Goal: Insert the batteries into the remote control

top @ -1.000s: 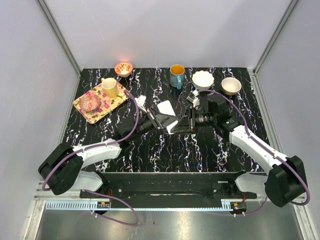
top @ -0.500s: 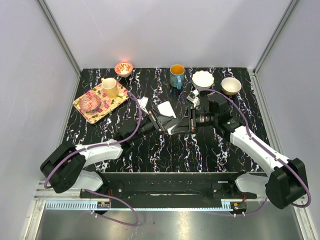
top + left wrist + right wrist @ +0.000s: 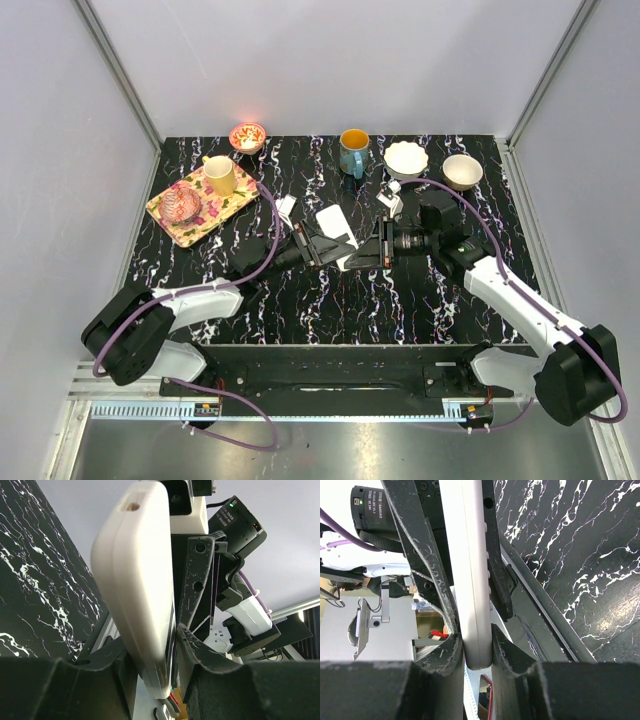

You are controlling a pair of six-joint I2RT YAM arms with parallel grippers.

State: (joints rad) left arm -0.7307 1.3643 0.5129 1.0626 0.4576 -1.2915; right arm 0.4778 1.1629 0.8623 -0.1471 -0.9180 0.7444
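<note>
Remote control [image 3: 135,580] edge-on over table [image 3: 330,300] middle, grasped by left hand [image 3: 159,672], right hand [image 3: 477,647]

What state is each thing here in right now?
Remote: lifted, held on edge between both arms.
Left fingers: closed on the remote.
Right fingers: closed on the remote.
Mug: upright.
Cup: upright on the tray.
</note>
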